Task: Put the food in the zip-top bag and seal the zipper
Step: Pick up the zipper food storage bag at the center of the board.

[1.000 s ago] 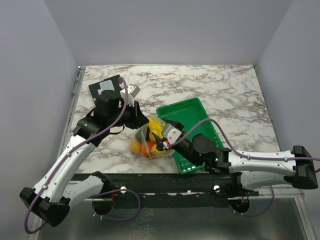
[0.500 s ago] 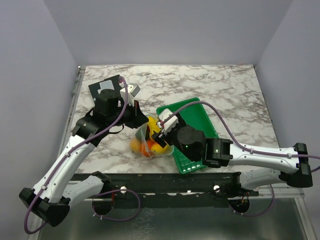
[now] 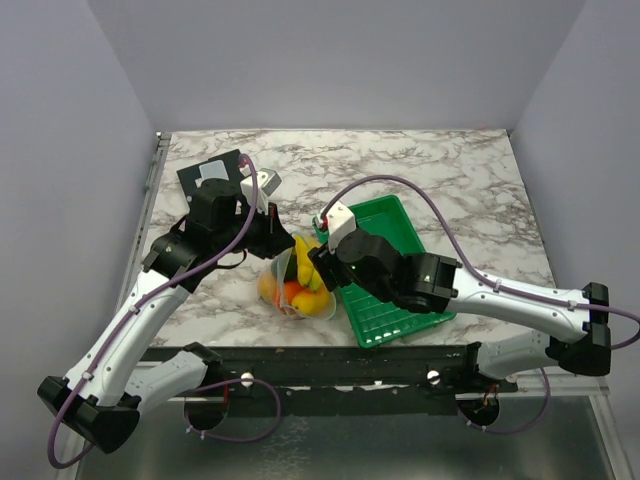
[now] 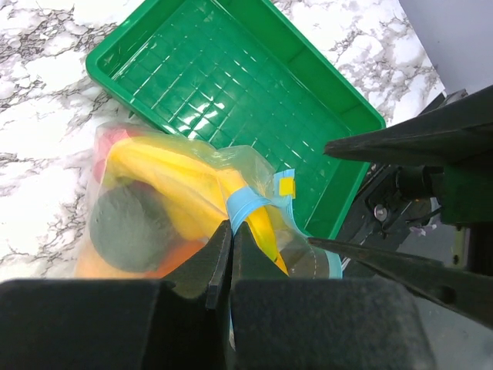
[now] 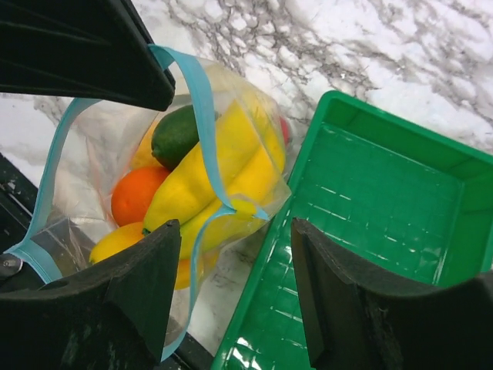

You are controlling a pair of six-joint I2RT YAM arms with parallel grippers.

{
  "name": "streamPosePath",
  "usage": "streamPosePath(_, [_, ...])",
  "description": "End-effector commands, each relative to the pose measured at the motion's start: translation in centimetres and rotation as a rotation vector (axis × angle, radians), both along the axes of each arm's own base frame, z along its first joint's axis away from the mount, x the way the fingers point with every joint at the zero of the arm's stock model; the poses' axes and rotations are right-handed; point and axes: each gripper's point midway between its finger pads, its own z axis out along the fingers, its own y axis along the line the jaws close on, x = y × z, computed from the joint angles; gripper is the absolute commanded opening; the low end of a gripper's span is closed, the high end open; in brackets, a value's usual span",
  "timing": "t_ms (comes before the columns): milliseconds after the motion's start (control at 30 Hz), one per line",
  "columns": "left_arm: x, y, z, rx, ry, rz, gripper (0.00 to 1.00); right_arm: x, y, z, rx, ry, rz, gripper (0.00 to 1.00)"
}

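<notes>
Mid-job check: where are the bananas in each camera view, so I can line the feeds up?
Top: bananas left of centre, in the bag, just left of the tray.
Left wrist: bananas centre-left, in the bag, below the tray.
Right wrist: bananas centre, in the bag, left of the tray.
Shared landmark: the green tray.

On my overhead feed I see a green slatted tray [image 3: 398, 225] lying askew just right of centre on the white, grey-veined marble tabletop [image 3: 460, 170]. Plain pale lilac walls [image 3: 330, 60] close in the top and both sides. A black rail [image 3: 330, 365] runs along the bottom edge.
</notes>
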Motion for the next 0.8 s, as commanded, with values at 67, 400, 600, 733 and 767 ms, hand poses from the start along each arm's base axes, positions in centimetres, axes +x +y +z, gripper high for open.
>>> streamPosePath(67, [0.3,-0.1,2.5,-0.028,-0.083,-0.004,0.0,-0.9,1.0,-2.8,-0.025,0.124,0.014,0.62])
streamPosePath(400, [-0.2,0.1,1.6,-0.013,-0.072,-0.019,0.0,-0.4,-0.2,-1.2,-0.093,0.06,0.103,0.63])
streamPosePath(600, [-0.7,0.0,1.8,-0.021,-0.078,-0.042,0.0,-0.5,-0.6,-0.9,-0.176,0.057,0.235,0.63])
streamPosePath(733, [-0.9,0.2,1.8,-0.019,-0.086,-0.045,0.0,-0.3,-1.3,-1.1,-0.254,0.01,0.294,0.63])
streamPosePath(767, [-1.0,0.2,1.8,-0.02,-0.086,-0.046,0.0,-0.2,-1.4,-0.9,-0.257,-0.006,0.308,0.63])
